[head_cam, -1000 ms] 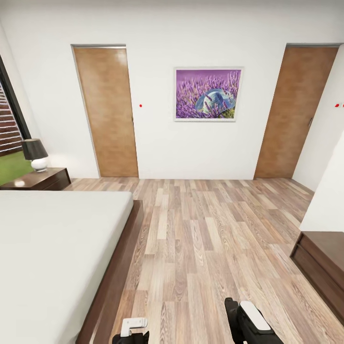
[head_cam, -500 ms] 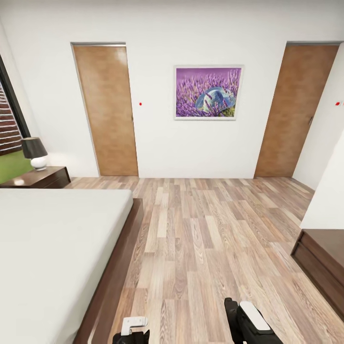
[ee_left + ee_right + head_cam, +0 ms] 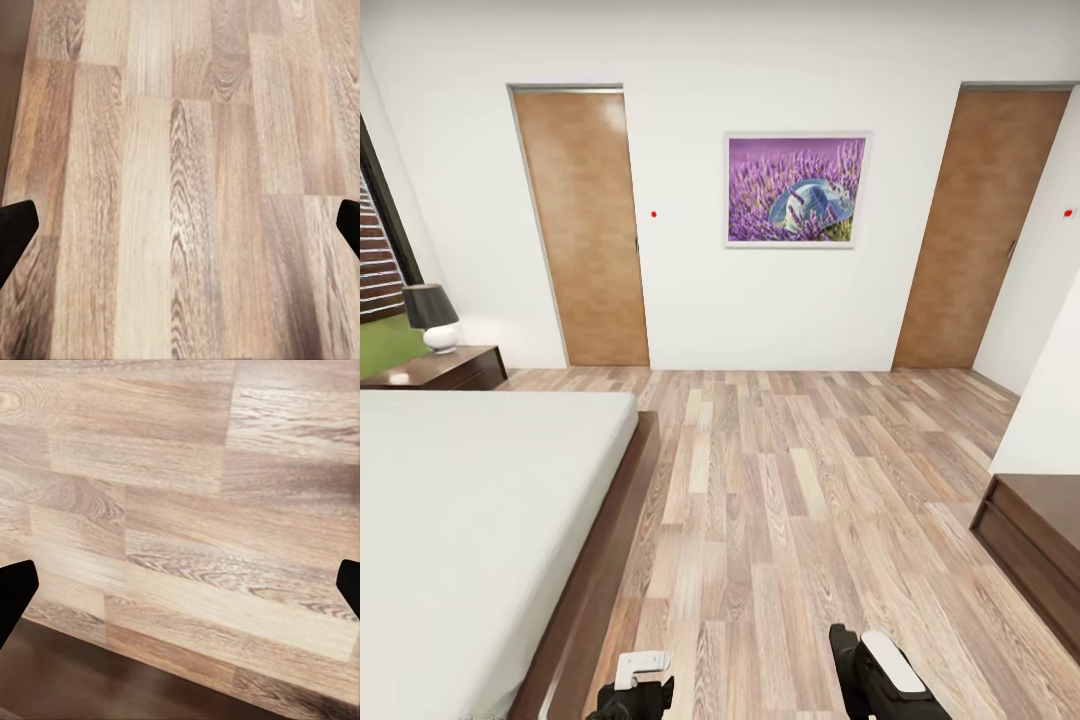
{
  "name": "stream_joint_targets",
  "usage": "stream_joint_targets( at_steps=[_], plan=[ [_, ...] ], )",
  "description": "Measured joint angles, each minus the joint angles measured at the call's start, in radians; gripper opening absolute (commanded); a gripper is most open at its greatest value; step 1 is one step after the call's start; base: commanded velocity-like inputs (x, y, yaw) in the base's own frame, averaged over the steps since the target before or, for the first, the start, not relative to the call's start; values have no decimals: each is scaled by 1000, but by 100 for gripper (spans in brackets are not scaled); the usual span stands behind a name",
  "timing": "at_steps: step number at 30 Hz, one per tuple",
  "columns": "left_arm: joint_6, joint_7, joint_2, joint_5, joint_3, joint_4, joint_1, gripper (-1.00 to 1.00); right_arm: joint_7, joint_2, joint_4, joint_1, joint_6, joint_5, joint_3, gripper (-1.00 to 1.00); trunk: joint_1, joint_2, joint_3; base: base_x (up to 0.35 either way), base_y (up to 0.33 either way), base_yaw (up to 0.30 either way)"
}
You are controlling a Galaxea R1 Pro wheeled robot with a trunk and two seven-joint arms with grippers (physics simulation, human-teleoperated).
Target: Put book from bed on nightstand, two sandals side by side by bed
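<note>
The bed (image 3: 470, 520), a light grey mattress on a dark brown frame (image 3: 605, 570), fills the left of the head view. One nightstand (image 3: 445, 368) stands past its far corner under the window. The book and the sandals are out of view. At that view's lower edge I see my left arm (image 3: 635, 690) beside the bed frame and my right arm (image 3: 885, 680) over the floor. My left gripper (image 3: 180, 240) is open above bare planks, its black fingertips (image 3: 15, 236) far apart. My right gripper (image 3: 180, 600) is open too, over planks next to a dark wooden edge (image 3: 90, 675).
A black-shaded lamp (image 3: 432, 318) stands on the nightstand. Two wooden doors (image 3: 582, 225) (image 3: 980, 225) and a lavender picture (image 3: 796, 190) are on the far white wall. A dark low cabinet (image 3: 1035, 545) stands at the right. Wood-plank floor (image 3: 790, 500) stretches between bed and cabinet.
The whole head view has shifted a little, so the camera has moved. Nothing in the room has moved, and my right arm keeps its pose, but my left arm has shifted slightly.
</note>
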Motion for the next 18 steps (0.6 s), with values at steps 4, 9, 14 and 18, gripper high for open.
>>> stream_joint_targets(
  at_steps=[4,9,14,18],
  plan=[
    [0,0,1,0,0,0,0,100,0,0,0,0,0,0,0,100,15,-28,-13,0,0,0],
    [0,-1,0,0,-1,1,0,100,-1,0,0,0,0,0,0,100,35,-63,-28,0,0,0],
    [0,-1,-1,0,-1,0,0,100,-2,0,0,0,0,0,0,100,54,-98,-44,0,0,0],
    [22,0,-10,1,-1,-113,0,100,-2,0,1,0,0,0,0,100,69,-126,-56,0,0,0]
  ],
)
